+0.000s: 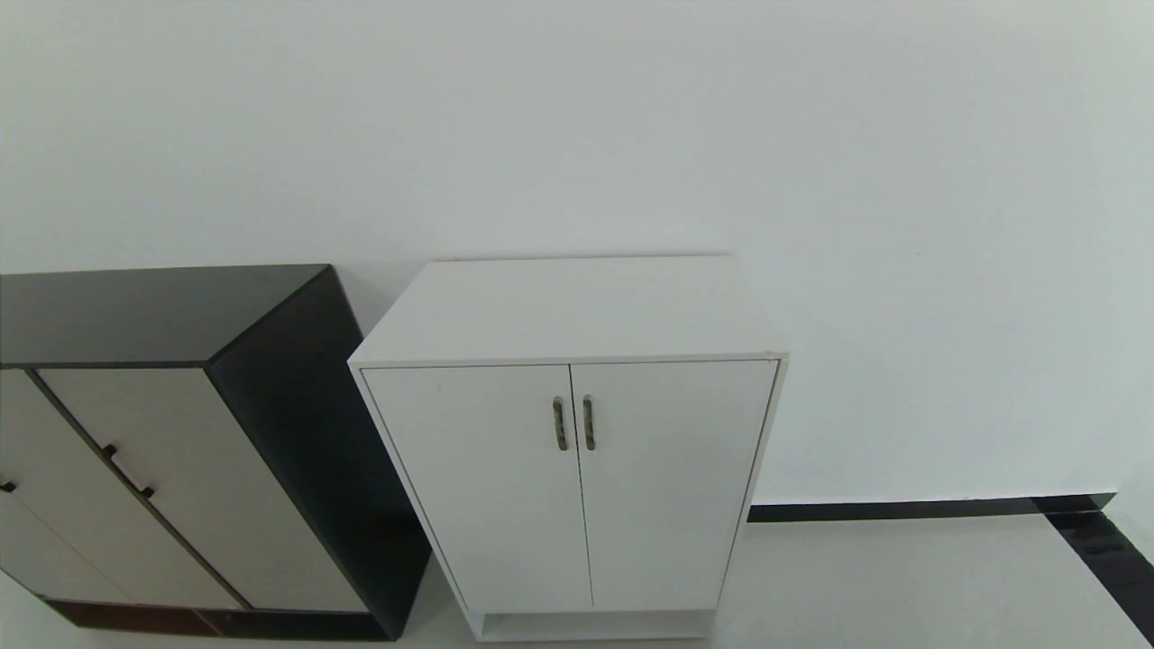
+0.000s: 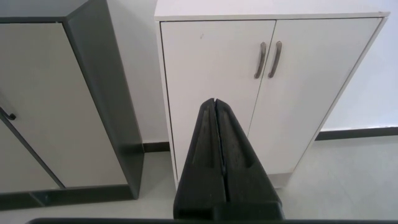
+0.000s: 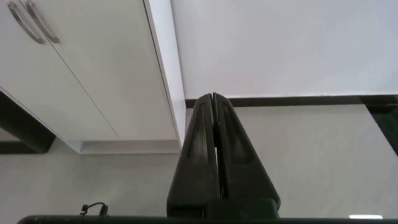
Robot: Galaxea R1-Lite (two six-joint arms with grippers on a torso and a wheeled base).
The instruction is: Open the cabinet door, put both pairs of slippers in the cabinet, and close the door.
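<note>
White cabinet (image 1: 577, 311), both doors (image 1: 487, 487) closed, twin handles (image 1: 560, 424) at centre seam. Left gripper (image 2: 215, 106) and right gripper (image 3: 214, 99): jaws pressed together, holding nothing

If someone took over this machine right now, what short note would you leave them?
Left gripper: shut, empty, facing the white cabinet.
Right gripper: shut, empty, low by the cabinet's right side.
Both doors are shut, handles untouched. A dark cabinet stands to the left.
Done: nothing yet.
Left: open a door, put both pairs of slippers in, close it.
</note>
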